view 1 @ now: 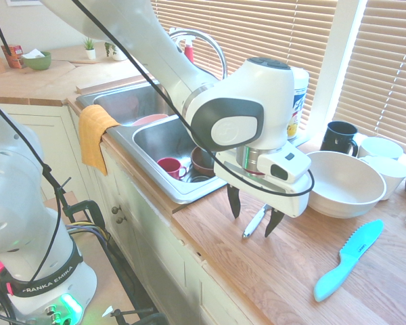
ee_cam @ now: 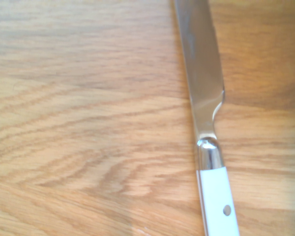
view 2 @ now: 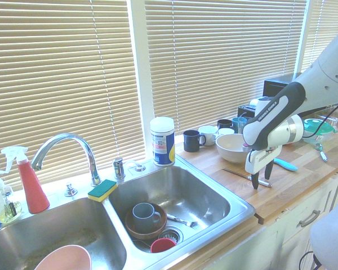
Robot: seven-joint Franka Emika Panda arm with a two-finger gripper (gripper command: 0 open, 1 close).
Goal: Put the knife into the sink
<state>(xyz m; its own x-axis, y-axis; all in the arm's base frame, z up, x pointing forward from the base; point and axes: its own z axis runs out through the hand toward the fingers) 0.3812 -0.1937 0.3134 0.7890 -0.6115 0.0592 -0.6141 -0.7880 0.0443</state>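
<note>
While the knife (view 1: pixel 256 221) lies flat on the wooden worktop (view 1: pixel 271 271), just past the sink (view 1: pixel 164 177) rim, the gripper (view 1: pixel 254 215) hangs directly over it, pointing straight down, fingers (view 1: pixel 234 200) spread wide and empty, tips just above the wood.

Key relation: in the first exterior view the knife sits in the gap between the two fingers, one to each side. Its long axis runs roughly across the line joining the tips, so closing should pinch it across its narrow width. Judgement: only a short descent remains before closing; grasp not yet made.

View differences: the wrist view gives the detail the others lack, namely the silver blade (ee_cam: pixel 199 64) meeting a white handle (ee_cam: pixel 217 201) at a shiny collar, and shows it lying off to one side of the frame. The second exterior view shows the knife's length stretching along the worktop under the gripper, and the right basin, which holds a mug (view 2: pixel 145 215) in a brown bowl (view 2: pixel 148 229), a fork (view 2: pixel 183 221) and a red cup (view 2: pixel 163 246). Both exterior views show the turquoise plastic knife (view 1: pixel 348 260), well apart; not the target.
</note>
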